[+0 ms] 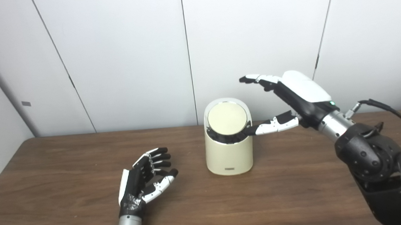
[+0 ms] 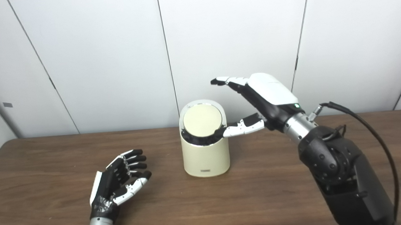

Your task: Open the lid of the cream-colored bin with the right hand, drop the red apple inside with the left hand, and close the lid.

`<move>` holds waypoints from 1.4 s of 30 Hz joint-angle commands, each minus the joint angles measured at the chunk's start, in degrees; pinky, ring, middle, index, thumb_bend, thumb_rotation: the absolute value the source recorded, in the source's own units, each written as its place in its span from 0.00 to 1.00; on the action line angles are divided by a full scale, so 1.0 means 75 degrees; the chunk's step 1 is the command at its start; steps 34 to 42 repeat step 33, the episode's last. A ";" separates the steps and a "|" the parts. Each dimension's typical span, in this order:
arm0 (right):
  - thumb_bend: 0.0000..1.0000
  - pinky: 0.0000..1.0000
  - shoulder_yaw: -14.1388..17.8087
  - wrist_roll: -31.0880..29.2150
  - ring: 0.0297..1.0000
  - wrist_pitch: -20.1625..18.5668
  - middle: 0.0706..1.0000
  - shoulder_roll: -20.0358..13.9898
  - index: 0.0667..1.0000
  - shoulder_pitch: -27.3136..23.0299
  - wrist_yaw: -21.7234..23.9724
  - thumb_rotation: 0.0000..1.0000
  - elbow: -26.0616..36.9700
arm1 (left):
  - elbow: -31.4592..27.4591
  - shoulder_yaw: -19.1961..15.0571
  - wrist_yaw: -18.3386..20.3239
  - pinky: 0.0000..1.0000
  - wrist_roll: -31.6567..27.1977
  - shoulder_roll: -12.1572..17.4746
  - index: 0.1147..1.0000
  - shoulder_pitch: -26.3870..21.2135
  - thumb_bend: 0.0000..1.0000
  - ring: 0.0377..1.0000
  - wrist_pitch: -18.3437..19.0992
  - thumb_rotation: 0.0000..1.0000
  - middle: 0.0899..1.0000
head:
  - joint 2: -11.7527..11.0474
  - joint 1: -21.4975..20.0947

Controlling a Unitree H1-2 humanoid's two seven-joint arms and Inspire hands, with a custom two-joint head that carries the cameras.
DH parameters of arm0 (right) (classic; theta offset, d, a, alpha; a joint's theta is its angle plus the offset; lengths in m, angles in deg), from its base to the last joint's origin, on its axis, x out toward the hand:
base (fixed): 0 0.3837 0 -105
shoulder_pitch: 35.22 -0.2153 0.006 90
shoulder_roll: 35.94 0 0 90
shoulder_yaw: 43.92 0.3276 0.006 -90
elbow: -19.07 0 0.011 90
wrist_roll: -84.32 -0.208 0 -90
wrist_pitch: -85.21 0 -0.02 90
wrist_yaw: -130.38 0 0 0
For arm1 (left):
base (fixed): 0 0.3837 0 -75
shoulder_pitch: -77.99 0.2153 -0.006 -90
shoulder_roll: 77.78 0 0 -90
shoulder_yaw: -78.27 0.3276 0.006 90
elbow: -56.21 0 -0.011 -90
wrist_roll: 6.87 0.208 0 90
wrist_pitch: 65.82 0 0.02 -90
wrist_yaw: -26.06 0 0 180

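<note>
Left eye view: A cream bin (image 1: 229,149) is standing near the middle of a brown table (image 1: 65,192), its round lid (image 1: 227,119) tilted toward the camera with a dark gap showing along its lower edge. The right hand (image 1: 291,97) is reaching in from the right, fingers spread and grasping nothing; its thumb tip is in front of the lid's right side, while the other fingers are stretching out above and in front of the bin. The left hand (image 1: 143,180) is resting low over the table to the left of the bin and well apart from it, palm facing the bin, fingers loosely curled and holding nothing. No apple is showing anywhere in this frame.

Right eye view: The bin (image 2: 205,151) is sitting slightly left of center, in front of the white wall panels (image 2: 94,63). The right hand (image 2: 261,99) is poised beside it, thumb in front of the lid (image 2: 202,120) edge, fingers extended and released. The left hand (image 2: 119,181) is lying open and empty near the table's front left. A black cable (image 2: 375,139) is arching from the right wrist down behind the arm.
</note>
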 commanded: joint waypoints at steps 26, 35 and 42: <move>0.76 0.69 0.1045 -0.3381 0.82 0.1823 0.88 0.0494 0.91 0.2385 -0.1392 0.20 -0.1859 | 0.0408 0.0044 0.0103 0.50 -0.0229 0.0059 0.68 0.0309 0.58 0.62 -0.0554 0.03 0.65 | -0.0109 -0.0145; 0.76 0.73 0.1066 -0.3500 0.82 0.2272 0.89 0.0577 0.90 0.2495 -0.1663 0.16 -0.2216 | 0.0429 0.0053 0.0213 0.51 -0.0254 0.0175 0.67 0.0319 0.60 0.63 -0.0791 0.02 0.66 | -0.0150 -0.0226; 0.76 0.73 0.1066 -0.3500 0.82 0.2272 0.89 0.0577 0.90 0.2495 -0.1663 0.16 -0.2216 | 0.0429 0.0053 0.0213 0.51 -0.0254 0.0175 0.67 0.0319 0.60 0.63 -0.0791 0.02 0.66 | -0.0150 -0.0226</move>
